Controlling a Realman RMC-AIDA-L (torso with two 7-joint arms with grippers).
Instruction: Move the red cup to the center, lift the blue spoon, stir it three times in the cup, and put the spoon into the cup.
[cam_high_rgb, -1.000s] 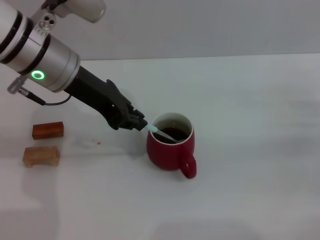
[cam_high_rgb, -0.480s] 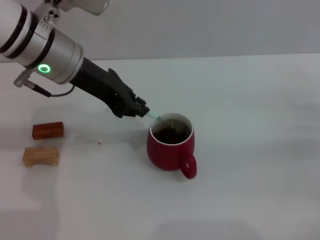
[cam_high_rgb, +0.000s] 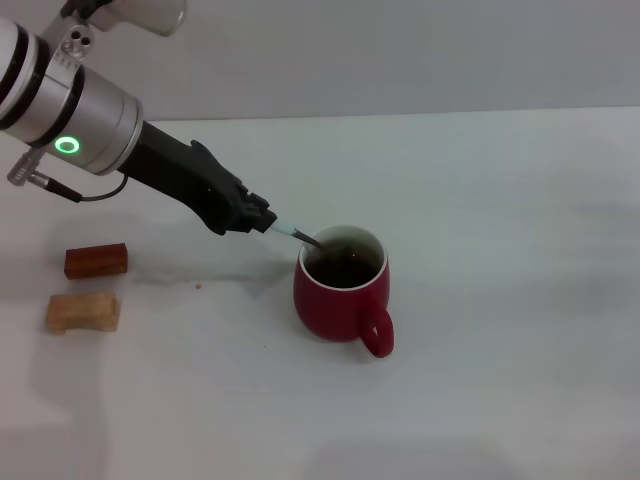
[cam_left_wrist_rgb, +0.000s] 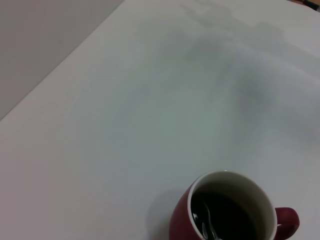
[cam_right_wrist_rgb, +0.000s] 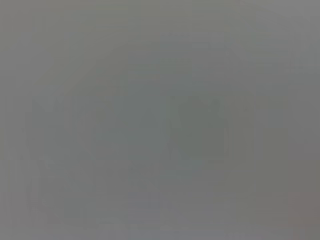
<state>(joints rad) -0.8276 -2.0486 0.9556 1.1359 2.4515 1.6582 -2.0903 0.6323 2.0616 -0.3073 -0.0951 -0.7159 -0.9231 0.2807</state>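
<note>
Left end effector (cam_high_rgb: 262, 222): grasping the blue spoon (cam_high_rgb: 292, 235) by its handle.
Spoon: slanted, bowl end down inside the red cup (cam_high_rgb: 342, 297).
Cup: on the white tabletop (cam_high_rgb: 500, 250).

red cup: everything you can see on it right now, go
The red cup is a rounded, glossy dark-red mug, ceramic by its look, with a white rim and a dark inside. It stands upright on the white table, its one thick handle turned toward the robot and a little to its right. The blue spoon leans over the rim on the robot's left, bowl down inside, held by the left end effector. Nothing else touches the cup.
</note>
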